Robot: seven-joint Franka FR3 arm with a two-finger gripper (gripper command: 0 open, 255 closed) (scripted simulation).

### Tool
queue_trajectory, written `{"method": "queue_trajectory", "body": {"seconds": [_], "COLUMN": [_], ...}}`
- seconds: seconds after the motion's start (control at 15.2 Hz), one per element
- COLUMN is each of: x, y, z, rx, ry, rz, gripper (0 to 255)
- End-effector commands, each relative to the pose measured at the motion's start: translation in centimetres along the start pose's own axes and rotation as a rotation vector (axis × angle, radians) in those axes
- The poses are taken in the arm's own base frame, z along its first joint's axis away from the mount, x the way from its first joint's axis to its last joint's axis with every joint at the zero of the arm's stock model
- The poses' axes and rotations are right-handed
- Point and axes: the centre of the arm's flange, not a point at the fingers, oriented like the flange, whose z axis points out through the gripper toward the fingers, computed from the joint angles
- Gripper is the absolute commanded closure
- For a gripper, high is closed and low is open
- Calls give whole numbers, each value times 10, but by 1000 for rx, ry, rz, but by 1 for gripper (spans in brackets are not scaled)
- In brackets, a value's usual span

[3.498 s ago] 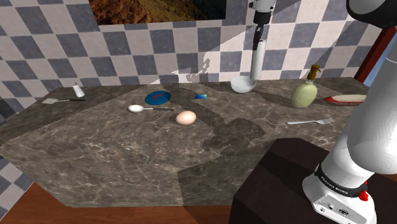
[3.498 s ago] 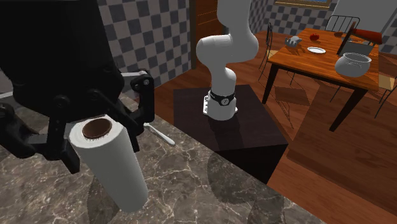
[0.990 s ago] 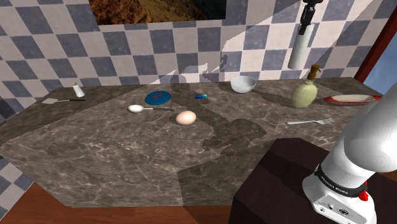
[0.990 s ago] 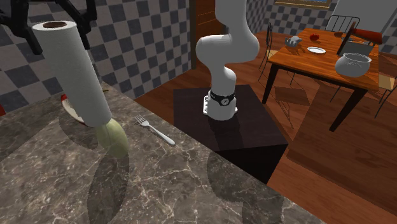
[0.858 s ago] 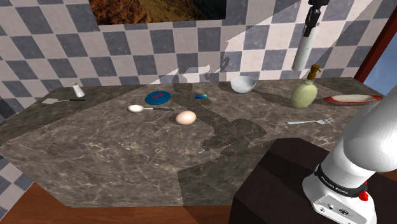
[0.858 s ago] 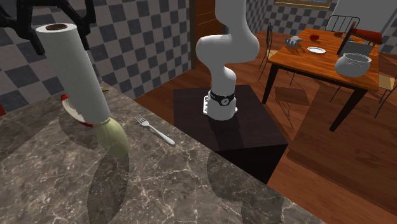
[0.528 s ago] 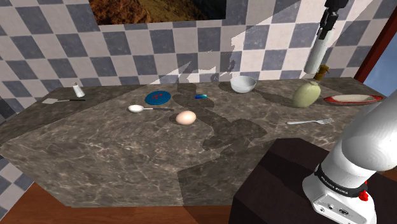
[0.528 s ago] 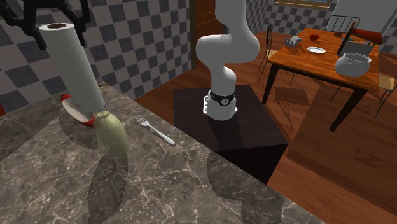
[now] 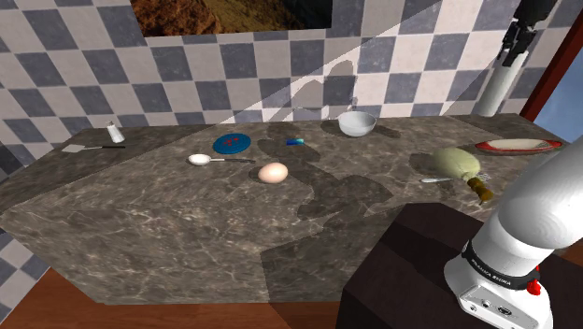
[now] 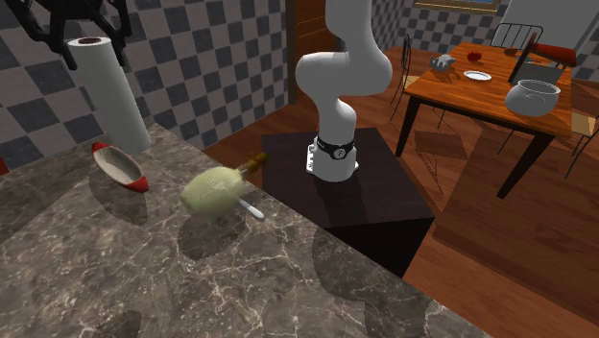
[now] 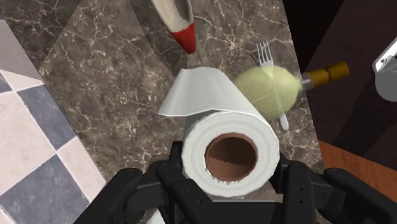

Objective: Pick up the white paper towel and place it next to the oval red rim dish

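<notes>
Gripper: The gripper (image 11: 230,173) has its two black fingers clamped on the top end of the roll, one on each side of the brown core.
Paper towel: The white paper towel (image 10: 108,94) hangs upright below the fingers. A loose sheet stands out from its side. Its lower end is low over the dark counter (image 9: 187,224), but I cannot tell if it touches.
Dish: The oval red rim dish (image 10: 120,168) lies flat on the counter, below the fingers and just beside the roll's lower end, not touching it.
Bottle: The pale green bottle (image 10: 216,190) stood upright half a second ago. Now it lies on its side, farther from the fingers than the dish, with its brown neck pointing over the counter's edge.
Fork: The fork (image 11: 264,54) is under the fallen bottle and shows out on both sides of it.
What changed: In the last second the fingers carried the roll past the bottle's place and over to the dish. It seems the roll pushed the bottle down on its way.
Meaning: The carrying part looks almost done, and the spot beside the dish is free for lowering and letting go.
Risk: The bottle could roll off the edge, and a tall roll may tip when the fingers part.
</notes>
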Motion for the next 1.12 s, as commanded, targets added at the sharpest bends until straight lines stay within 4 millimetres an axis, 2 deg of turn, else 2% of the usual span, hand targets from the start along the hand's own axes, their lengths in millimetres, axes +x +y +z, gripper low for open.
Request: {"method": "queue_trajectory", "body": {"seconds": [0.0, 1.06], "x": [-28, -235], "y": [3, 27], "z": [5, 39], "rx": [0, 0], "ry": [0, 0], "rz": [-1, -1], "gripper": [255, 255]}}
